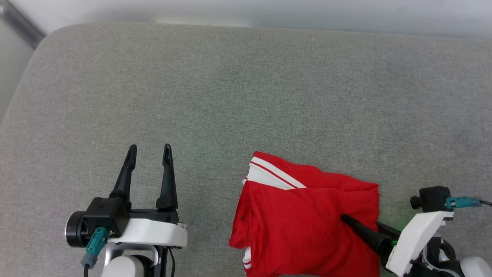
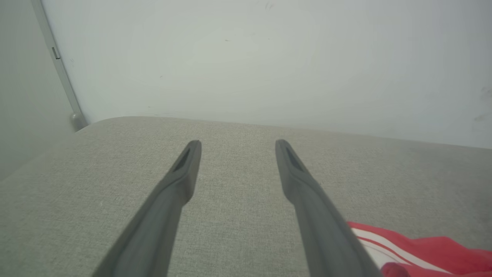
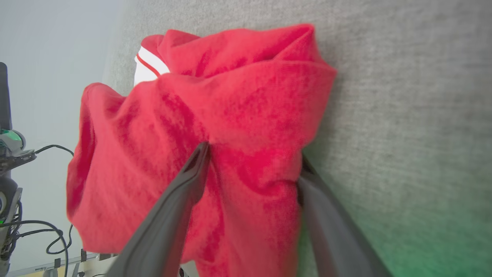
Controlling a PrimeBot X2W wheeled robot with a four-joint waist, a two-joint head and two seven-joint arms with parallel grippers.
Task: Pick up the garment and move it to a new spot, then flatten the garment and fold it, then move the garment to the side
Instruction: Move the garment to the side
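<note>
Limp red jersey shirt (image 1: pixel 307 215), white-striped trim, roughly folded.
Light, soft; right gripper (image 3: pixel 252 154) gapes astride its thick fold, left gripper (image 1: pixel 150 148) released.

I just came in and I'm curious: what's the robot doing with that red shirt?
The robot is handling a red shirt lying folded on the grey top. Its right hand is open, with a fold of the shirt between its fingers. Its left hand is open, over bare grey beside the shirt.
</note>
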